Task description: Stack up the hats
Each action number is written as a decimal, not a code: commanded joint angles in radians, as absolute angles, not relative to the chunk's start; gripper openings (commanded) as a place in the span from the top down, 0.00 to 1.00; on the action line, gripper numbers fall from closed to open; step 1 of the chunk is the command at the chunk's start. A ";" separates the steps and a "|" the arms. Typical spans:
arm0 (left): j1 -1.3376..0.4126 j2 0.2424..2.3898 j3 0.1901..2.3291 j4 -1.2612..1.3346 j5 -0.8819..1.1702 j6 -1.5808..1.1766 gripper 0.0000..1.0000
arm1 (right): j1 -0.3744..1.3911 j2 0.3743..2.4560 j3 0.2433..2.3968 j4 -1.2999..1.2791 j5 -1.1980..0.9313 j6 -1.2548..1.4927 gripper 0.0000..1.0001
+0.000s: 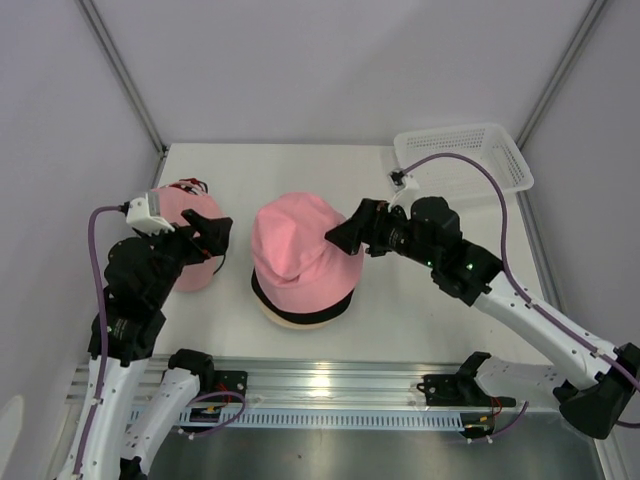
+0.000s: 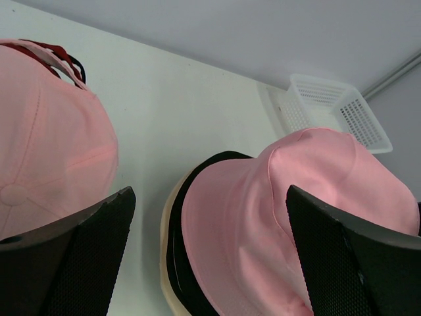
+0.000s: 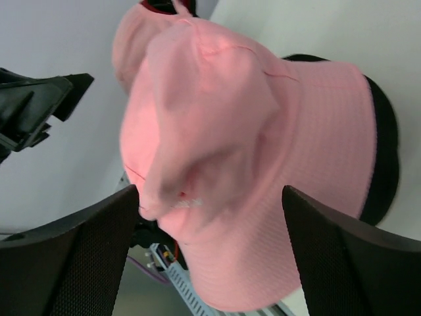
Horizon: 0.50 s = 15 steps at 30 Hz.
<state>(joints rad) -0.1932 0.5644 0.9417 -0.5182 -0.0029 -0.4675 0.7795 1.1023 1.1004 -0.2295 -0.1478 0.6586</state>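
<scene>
Right claw [image 1: 340,233], spread wide and empty, hangs beside the pink bucket hat [image 1: 295,245] (left claw [image 1: 208,238] gapes too).

Pink bucket hat [image 1: 295,245], crown crumpled, tops the stack right at the tips of the right jaws, black bucket hat [image 1: 300,311] and tan bucket hat [image 1: 296,323] beneath. Below the left jaws lies the pink cap [image 1: 188,272], red cap [image 1: 186,184] peeking out beyond it.

Pink bucket hat [image 1: 292,240]: soft matt cloth w/ tiny bumps. Basket [image 1: 510,160]: white plastic, full of holes. Table [image 1: 300,170]: smooth, white, matt. Rail [image 1: 330,385]: shiny metal.
</scene>
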 commanded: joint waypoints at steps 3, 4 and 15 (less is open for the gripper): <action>-0.183 0.577 0.891 -0.459 0.043 -0.529 0.02 | 0.741 0.950 0.973 -0.282 0.057 0.745 0.03; -0.184 0.575 0.887 -0.453 0.043 -0.535 0.02 | 0.735 0.930 0.945 -0.270 0.069 0.800 0.03; -0.184 0.595 0.862 -0.410 0.141 -0.555 0.03 | 0.732 0.914 0.698 -0.011 0.026 0.994 0.18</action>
<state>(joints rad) -0.1928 0.5831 0.8707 -0.4568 0.0925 -0.5343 0.7296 0.9115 0.7082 -0.1463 0.0181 0.9249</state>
